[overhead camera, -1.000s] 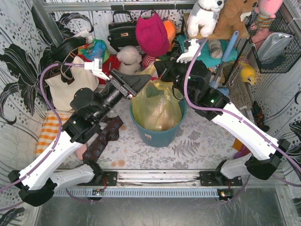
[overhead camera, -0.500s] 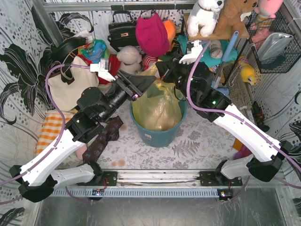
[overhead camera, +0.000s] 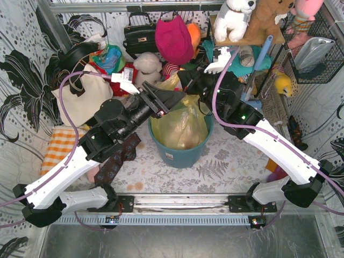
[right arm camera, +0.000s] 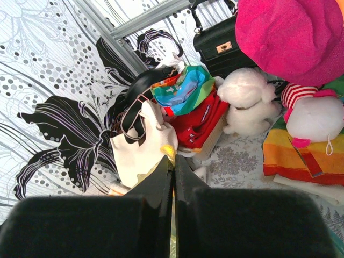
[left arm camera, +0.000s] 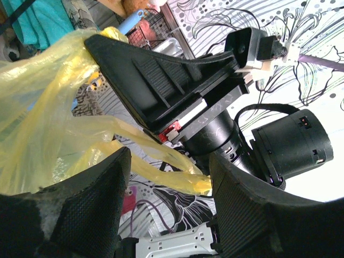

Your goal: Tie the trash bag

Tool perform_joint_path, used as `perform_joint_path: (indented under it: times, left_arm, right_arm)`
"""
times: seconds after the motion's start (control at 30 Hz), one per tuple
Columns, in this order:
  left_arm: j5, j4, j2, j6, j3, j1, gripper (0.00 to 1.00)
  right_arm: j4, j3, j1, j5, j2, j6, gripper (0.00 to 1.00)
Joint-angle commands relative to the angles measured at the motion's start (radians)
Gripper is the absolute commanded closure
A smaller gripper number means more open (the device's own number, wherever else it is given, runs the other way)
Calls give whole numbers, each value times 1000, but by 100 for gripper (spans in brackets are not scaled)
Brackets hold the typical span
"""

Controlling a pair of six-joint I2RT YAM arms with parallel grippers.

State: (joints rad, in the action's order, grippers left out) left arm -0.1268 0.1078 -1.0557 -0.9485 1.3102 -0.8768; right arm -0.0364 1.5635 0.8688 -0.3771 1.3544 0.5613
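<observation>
The trash bag [overhead camera: 180, 126], thin yellow-green plastic, sits in the teal bucket [overhead camera: 180, 155] at the table's centre. My right gripper [overhead camera: 183, 80] hangs over the bucket's far rim, shut on a pulled-up ear of the bag. In the right wrist view a yellow tip [right arm camera: 169, 151] pokes out past that gripper [right arm camera: 173, 159]. My left gripper [overhead camera: 174, 99] is open at the bag's top left edge. In the left wrist view a twisted yellow strip [left arm camera: 177, 171] crosses the gap of the left gripper [left arm camera: 169, 161], untouched by either pad, with the right gripper's black fingers [left arm camera: 156, 75] just beyond.
A cream tote [overhead camera: 80, 99] with dark straps stands at the left, an orange checked cloth [overhead camera: 56, 148] and a dark patterned cloth [overhead camera: 119, 158] in front of it. A black handbag [overhead camera: 141, 36], a magenta hat [overhead camera: 173, 40] and plush toys [overhead camera: 236, 19] crowd the back.
My left arm has moved a little to the right, bringing its open gripper up to the bag's top by the right gripper. The right gripper has stayed shut in place.
</observation>
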Motion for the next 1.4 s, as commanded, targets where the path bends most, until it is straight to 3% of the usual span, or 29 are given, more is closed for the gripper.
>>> perform_joint_path:
  times: [0.0, 0.2, 0.3, 0.53, 0.67, 0.83, 1.07, 1.37]
  left_arm:
    - [9, -31, -21, 9, 42, -23, 31]
    - [-14, -17, -32, 24, 63, -55, 26]
    - [-23, -21, -30, 28, 60, -60, 29]
    - [-25, -21, -38, 34, 69, -67, 59]
    - [-26, -12, -35, 28, 69, -67, 69]
    - [-31, 0, -24, 41, 75, -67, 100]
    - [1, 11, -25, 204, 145, -67, 100]
    - [95, -100, -15, 461, 195, -67, 100]
  right_arm:
    - [43, -14, -7, 4, -24, 18, 100]
    - [46, -18, -10, 3, -29, 18, 100]
    - [47, -22, -11, 3, -31, 18, 100]
    - [50, -29, -11, 4, -35, 22, 100]
    - [49, -29, -12, 3, -38, 21, 100]
    - [46, -35, -11, 1, -42, 21, 100]
    - [54, -29, -12, 23, -49, -1, 100]
    - [78, 122, -12, 253, 18, -26, 100]
